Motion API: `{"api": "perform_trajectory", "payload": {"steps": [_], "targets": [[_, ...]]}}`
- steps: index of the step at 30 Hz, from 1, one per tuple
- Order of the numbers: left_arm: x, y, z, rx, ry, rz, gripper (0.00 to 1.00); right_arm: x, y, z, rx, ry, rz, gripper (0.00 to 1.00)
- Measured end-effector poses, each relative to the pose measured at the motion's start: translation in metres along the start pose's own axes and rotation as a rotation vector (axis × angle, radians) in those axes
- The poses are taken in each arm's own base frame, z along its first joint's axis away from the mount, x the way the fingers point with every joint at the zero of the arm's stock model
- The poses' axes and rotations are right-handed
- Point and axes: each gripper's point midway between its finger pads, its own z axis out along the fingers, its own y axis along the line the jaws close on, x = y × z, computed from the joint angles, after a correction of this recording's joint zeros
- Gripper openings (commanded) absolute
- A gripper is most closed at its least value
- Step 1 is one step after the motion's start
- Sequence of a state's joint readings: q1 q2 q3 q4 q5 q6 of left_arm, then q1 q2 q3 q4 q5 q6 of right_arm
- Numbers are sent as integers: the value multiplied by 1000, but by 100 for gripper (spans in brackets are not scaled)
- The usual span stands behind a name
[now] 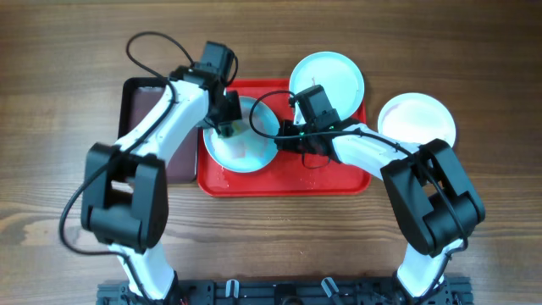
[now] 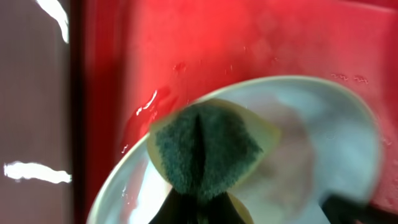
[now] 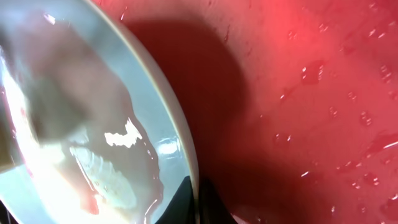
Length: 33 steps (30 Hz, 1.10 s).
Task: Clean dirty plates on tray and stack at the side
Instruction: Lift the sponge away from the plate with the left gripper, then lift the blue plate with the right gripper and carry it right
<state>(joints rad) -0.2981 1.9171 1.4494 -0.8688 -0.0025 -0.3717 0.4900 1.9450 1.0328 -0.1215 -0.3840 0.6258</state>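
A pale turquoise plate [image 1: 241, 146] lies on the left of the red tray [image 1: 339, 174]. My left gripper [image 1: 225, 127] is shut on a green and yellow sponge [image 2: 208, 149] that is just above this plate [image 2: 323, 137]. My right gripper [image 1: 286, 135] is shut on the plate's right rim [image 3: 180, 134]. The plate's wet inside shows a red-brown smear [image 3: 93, 202]. A second turquoise plate [image 1: 327, 78] sits at the tray's back right corner. A white plate [image 1: 417, 120] lies on the table to the right of the tray.
A dark brown-black tray [image 1: 140, 106] lies to the left of the red tray, under my left arm. Water drops and a small puddle [image 2: 146, 115] lie on the red tray floor [image 3: 311, 93]. Wooden table [image 1: 51, 127] surrounds everything.
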Motion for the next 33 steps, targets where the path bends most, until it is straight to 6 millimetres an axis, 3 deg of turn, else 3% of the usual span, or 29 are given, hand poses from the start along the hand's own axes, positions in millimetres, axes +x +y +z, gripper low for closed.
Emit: {"api": "perform_trajectory", "payload": {"steps": [5, 7, 14, 20, 27, 33], "targets": [[-15, 7, -81, 23, -111, -19, 4, 6, 0, -2, 9, 38, -30, 4], [-13, 14, -93, 18, -117, -31, 4, 8, -1, -3, 22, 59, -44, 4], [-11, 31, -89, -11, -86, -62, 4, 12, -10, -24, 140, 116, -101, 4], [-14, 30, -87, -5, -100, -63, 4, -14, 10, -95, 233, -50, -177, 4], [1, 32, -69, -6, -43, -70, 4, -36, 23, -175, 417, -322, -273, 4], [3, 26, -68, 28, -26, -72, 4, -40, 27, -198, 610, -454, -377, 4]]}}
